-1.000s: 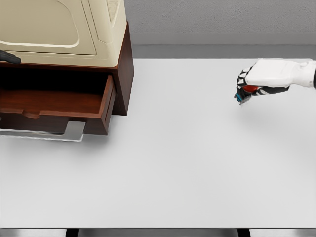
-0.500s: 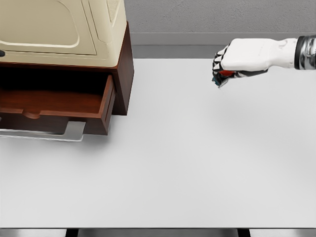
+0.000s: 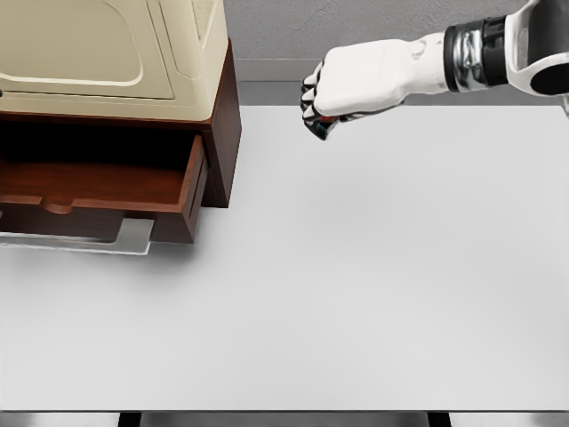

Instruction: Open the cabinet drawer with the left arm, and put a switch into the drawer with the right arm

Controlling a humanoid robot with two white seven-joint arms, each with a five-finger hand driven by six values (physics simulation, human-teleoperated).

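- Up at the top of the frame, right of centre, our right hand (image 3: 356,82) is curled into a tight fist, with its white arm (image 3: 498,58) running off the upper right corner.
- Tucked under the curled fingers (image 3: 313,100) we see only a small sliver of the switch (image 3: 325,130), dark with a touch of red; the fist is clamped on it, above the far part of the white table (image 3: 356,294).
- At the left of the frame the drawer (image 3: 107,191) of the dark wooden cabinet (image 3: 227,124) stands pulled out, its reddish-brown interior showing and a flat metallic handle (image 3: 133,236) along its front.
- On top of the cabinet sits a cream-coloured box (image 3: 107,53).
- Our left hand does not show anywhere in this view.
- Hand and switch are well apart from the drawer, to its upper right.
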